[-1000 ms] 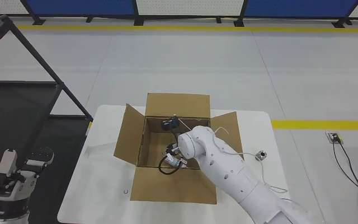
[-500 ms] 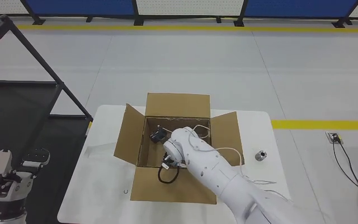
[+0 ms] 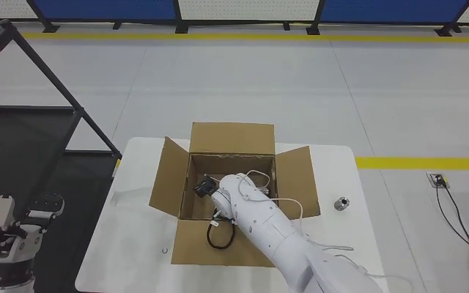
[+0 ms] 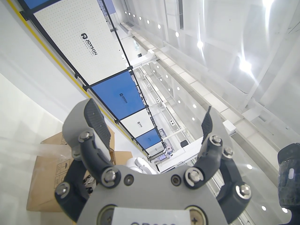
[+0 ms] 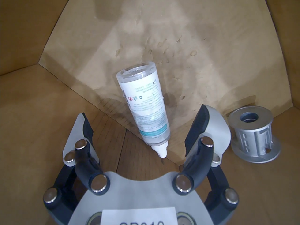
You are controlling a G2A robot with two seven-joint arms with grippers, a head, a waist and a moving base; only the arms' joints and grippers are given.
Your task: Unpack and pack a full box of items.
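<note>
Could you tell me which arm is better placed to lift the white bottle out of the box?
Right, I think. The right pincer is inside the box, open and facing the white bottle. The left pincer is open too, but points up at the ceiling, outside the box.

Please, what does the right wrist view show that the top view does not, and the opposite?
The right wrist view gives: a white bottle in a corner of the box, its nozzle toward the open right pincer, not gripped, and a flanged metal part standing beside it.
The top view gives: the white table under the box, all four flaps folded outward, and a small metal part on the table beside the box.
Shared: the cardboard box, its brown inside walls, with the right arm down inside it.
</note>
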